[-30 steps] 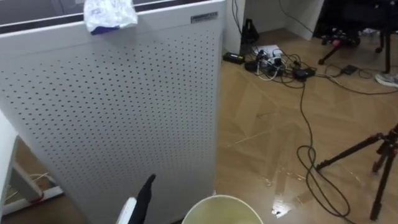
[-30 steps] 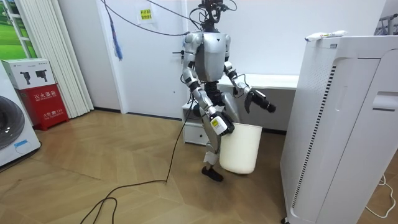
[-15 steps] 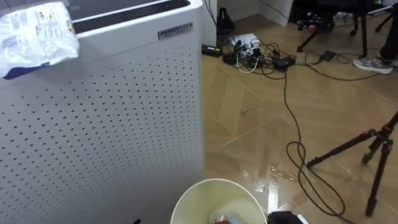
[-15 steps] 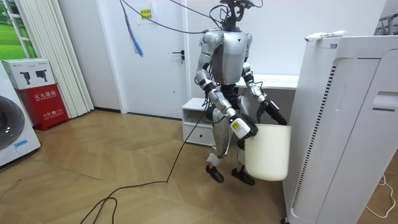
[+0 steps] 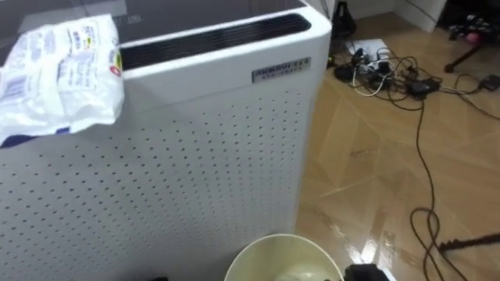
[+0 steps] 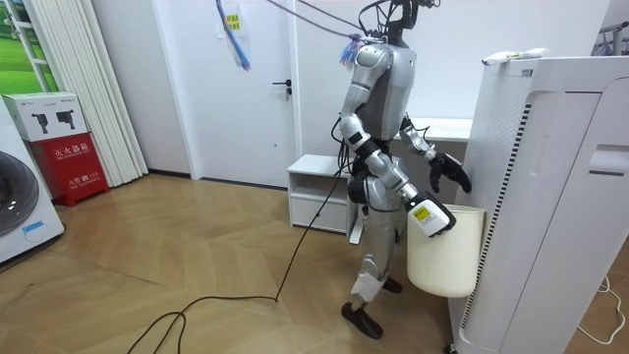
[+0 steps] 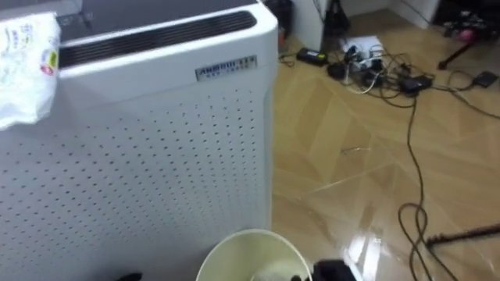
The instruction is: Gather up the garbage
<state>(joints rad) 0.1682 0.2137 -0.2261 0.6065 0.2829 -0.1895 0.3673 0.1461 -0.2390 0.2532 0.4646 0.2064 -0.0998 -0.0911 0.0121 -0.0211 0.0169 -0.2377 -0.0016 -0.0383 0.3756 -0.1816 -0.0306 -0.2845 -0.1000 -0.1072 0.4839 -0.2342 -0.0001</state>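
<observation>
Left eye view, nearest first: the round rim of a pale waste bin [image 5: 269,248] shows at the bottom edge, and the right robot hand [image 5: 366,273] sits as a dark shape against the rim's right side; how it grips there cannot be told. Just behind the bin rises a tall white air purifier [image 5: 195,179] with a perforated front and a dark vent slot along its top. The garbage, a crumpled white plastic wrapper [image 5: 62,78] with blue and yellow print, lies on the purifier's top at its left end, partly hanging over the front edge, with no hand touching it. To the right of the purifier is glossy wooden floor [image 5: 375,172], where a dark stand leg [image 5: 469,243] lies low at the right edge, and farther off a tangle of cables [image 5: 387,66] is gathered near the wall. In the room view the robot stands upright right in front of the purifier, facing it, with the bin hanging at thigh height on its right arm, close against the purifier's front. The left robot hand [image 6: 450,174] is held at about waist height just short of the purifier, its fingers spread and loose, holding nothing. Behind the robot stand a low white cabinet [image 6: 319,187] and a white door [image 6: 265,88], and at the room view's far left a red box [image 6: 74,162] and a washing machine [image 6: 20,211].
</observation>
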